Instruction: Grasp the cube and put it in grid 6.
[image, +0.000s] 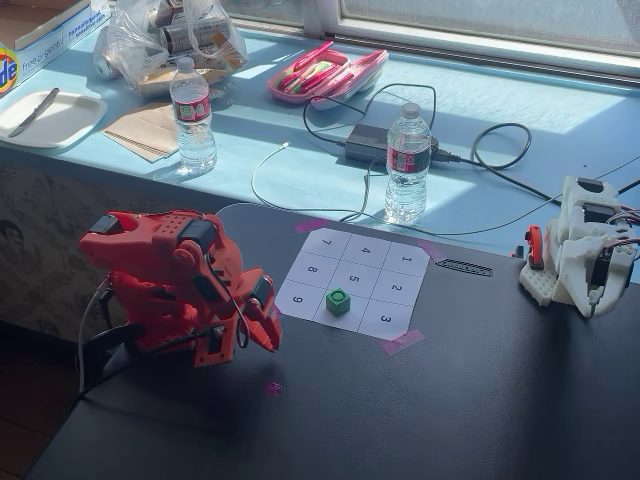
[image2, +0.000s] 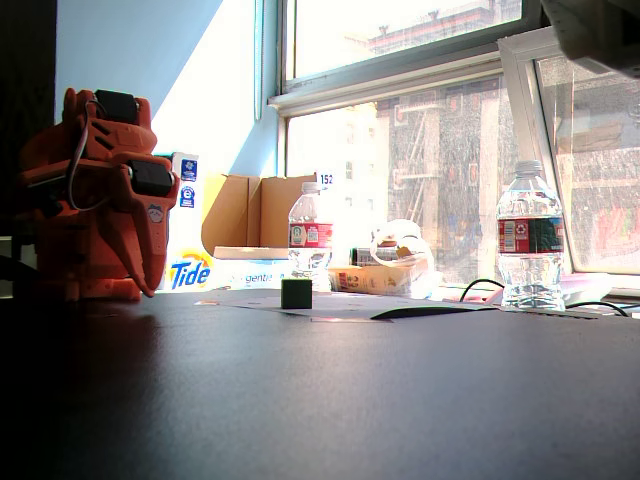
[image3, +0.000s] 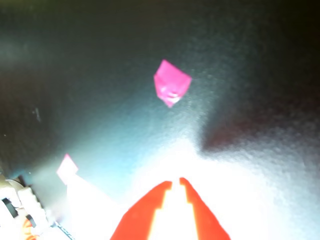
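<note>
The small green cube stands on the numbered white sheet, on the cell between "9" and "3" below "5", which is grid 6; the cube hides its digit. In a low fixed view the cube looks dark against the window light. The orange arm is folded at the table's left, apart from the sheet. My gripper points down at the black table, left of the sheet. In the wrist view the gripper has its orange tips nearly touching and holds nothing. The cube is out of the wrist view.
A bit of pink tape lies on the black table ahead of the jaws, also seen in a fixed view. Two water bottles, cables and a power brick sit on the blue ledge. A white arm stands at right.
</note>
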